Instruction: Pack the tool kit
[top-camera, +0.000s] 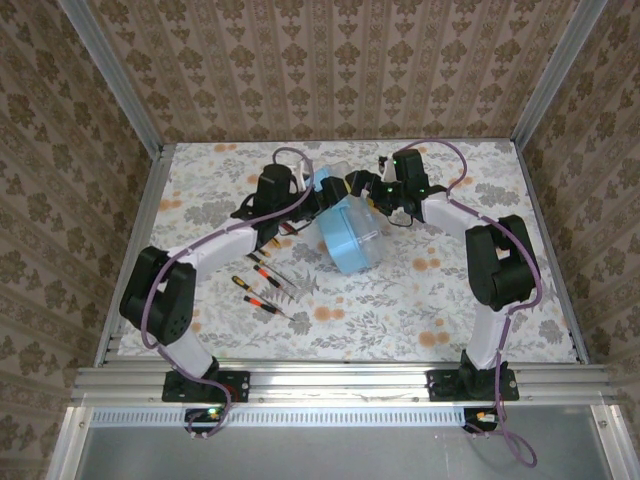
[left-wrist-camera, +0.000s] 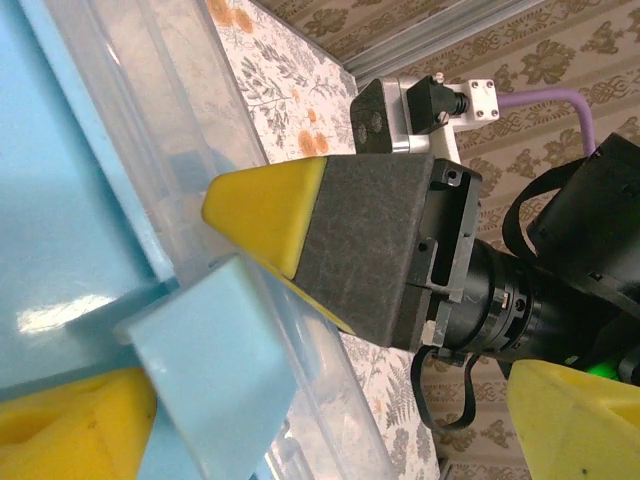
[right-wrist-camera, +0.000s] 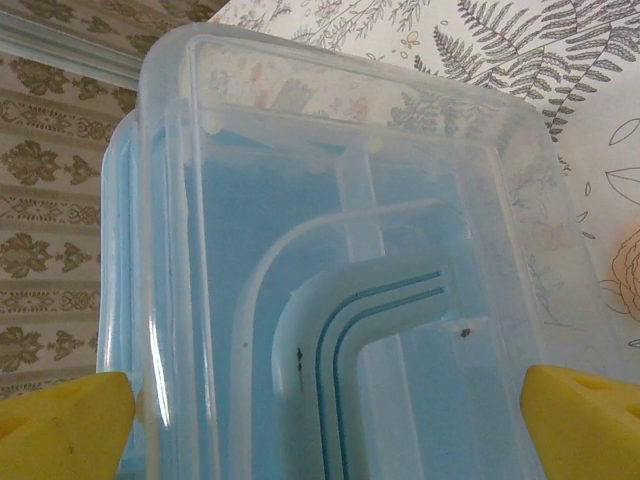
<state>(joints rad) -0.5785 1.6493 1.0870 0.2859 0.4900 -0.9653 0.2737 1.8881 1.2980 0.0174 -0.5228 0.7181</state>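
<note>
Find case (top-camera: 350, 238) tilted mid-table, screwdrivers (top-camera: 265, 285) lying left of it. Note left gripper (left-wrist-camera: 330, 420) and right gripper (right-wrist-camera: 325, 410) both spread wide at the case. Treat as likely light, stiff, slick plastic; take by handle (right-wrist-camera: 350, 330) or edges, squeezing gently.

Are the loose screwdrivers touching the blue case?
Apart. The top external view shows bare patterned table between the screwdrivers and the case.
</note>
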